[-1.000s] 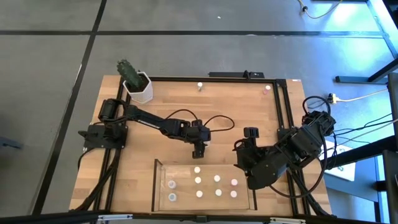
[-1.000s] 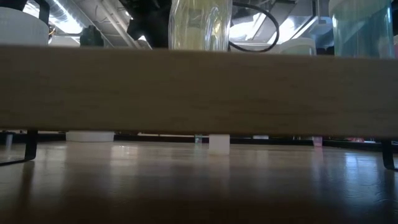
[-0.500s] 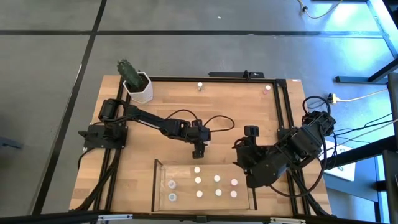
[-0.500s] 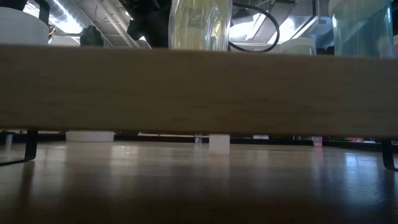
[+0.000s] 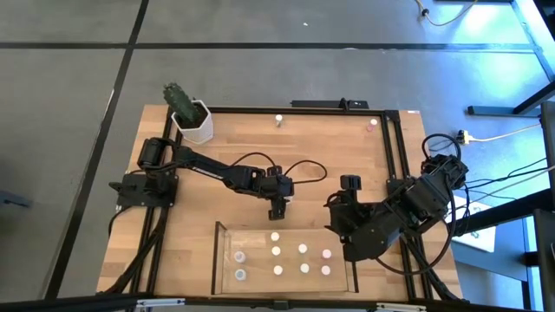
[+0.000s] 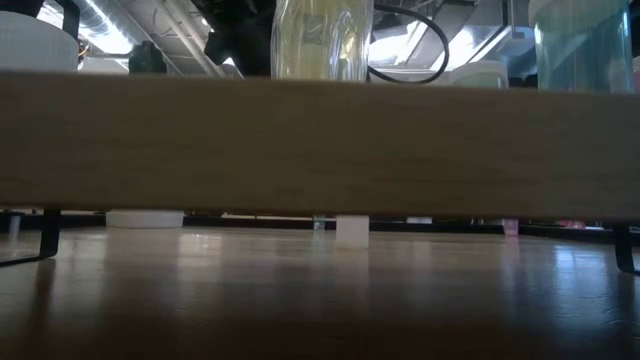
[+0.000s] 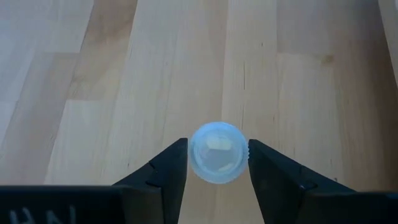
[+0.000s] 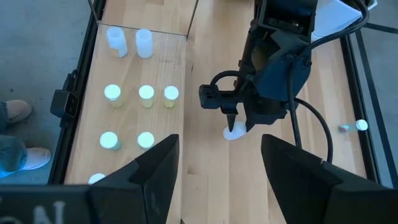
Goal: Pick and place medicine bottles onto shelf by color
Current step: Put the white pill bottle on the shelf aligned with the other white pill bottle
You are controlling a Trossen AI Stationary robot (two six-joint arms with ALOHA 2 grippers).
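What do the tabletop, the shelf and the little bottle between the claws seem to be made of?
The tabletop looks like pale wood planks with a matt finish: grain and board seams show. The shelf seems solid wood, since grain shows on its edge. The bottle between the left gripper fingers looks like smooth, milky plastic with a soft sheen, though glass cannot be ruled out.

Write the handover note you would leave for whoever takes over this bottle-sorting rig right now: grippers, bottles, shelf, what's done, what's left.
Left gripper: closed on a pale-capped bottle, just above the table's middle, short of the shelf.
Right gripper: open, empty, waiting beside the shelf's right end.
Done: nine bottles stand in the shelf, including a pinkish one at the right.
Left: place the held bottle, then fetch the two at the table's far edge, a white one and a pinkish one.
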